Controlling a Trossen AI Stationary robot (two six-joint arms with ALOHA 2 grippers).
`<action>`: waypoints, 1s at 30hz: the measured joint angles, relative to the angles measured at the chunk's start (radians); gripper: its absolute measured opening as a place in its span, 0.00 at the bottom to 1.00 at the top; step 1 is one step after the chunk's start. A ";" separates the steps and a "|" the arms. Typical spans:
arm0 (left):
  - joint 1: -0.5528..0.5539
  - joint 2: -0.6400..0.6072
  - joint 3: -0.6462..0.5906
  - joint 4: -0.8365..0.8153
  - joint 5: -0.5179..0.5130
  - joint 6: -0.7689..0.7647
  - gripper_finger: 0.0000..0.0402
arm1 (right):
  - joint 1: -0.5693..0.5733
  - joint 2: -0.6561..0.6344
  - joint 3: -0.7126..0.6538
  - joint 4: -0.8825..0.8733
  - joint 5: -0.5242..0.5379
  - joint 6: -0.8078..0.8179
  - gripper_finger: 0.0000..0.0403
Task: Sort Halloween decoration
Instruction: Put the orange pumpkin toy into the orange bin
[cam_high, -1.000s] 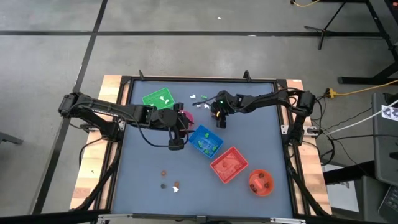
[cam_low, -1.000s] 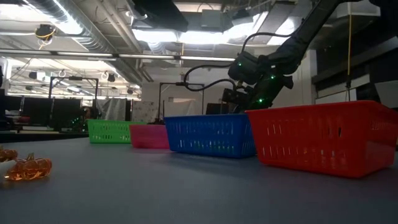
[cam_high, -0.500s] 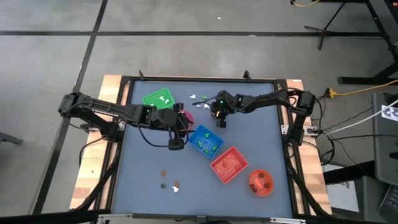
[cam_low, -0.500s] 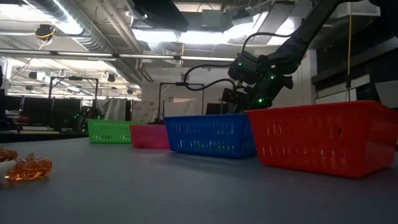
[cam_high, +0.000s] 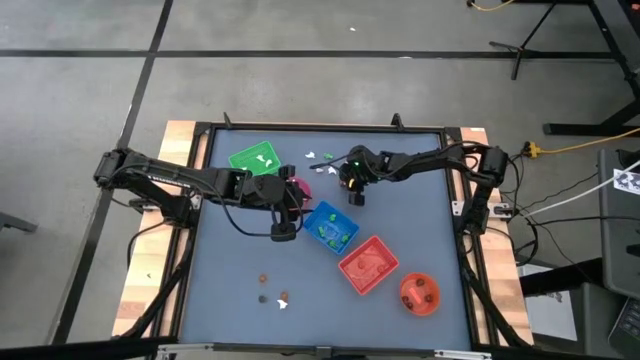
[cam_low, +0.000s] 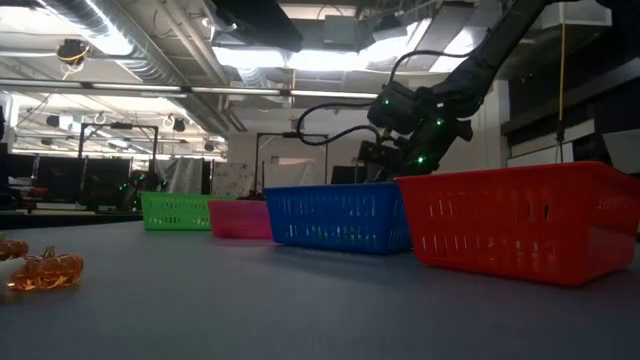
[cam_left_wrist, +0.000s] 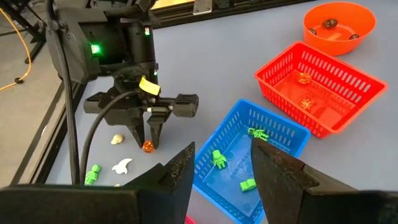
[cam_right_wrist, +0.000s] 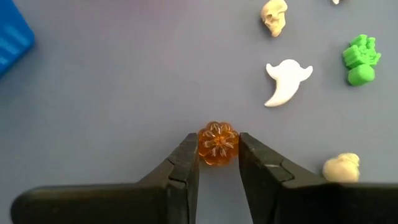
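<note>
The right pincer clamps a tiny orange pumpkin on the table; being round, it could squirt free on lifting. White ghost at 2 o'clock; left pincer hangs released

We find no text, label, brand or number that can be read anywhere in these views. The small yellow tag on the right arm's wrist shows no lettering we can read.

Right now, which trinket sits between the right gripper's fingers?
The orange pumpkin, alone between the right gripper fingers; the white ghost, skulls and green figure lie apart.
</note>
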 joint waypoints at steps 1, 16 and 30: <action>0.000 0.000 0.000 -0.001 0.000 0.000 0.35 | 0.000 -0.009 -0.001 -0.006 0.000 0.000 0.23; 0.000 0.000 0.000 -0.009 0.000 -0.001 0.35 | 0.020 -0.272 0.002 -0.150 -0.222 0.077 0.23; 0.000 0.000 0.000 -0.011 0.000 0.000 0.35 | 0.294 -0.396 0.002 -0.211 -0.270 0.117 0.23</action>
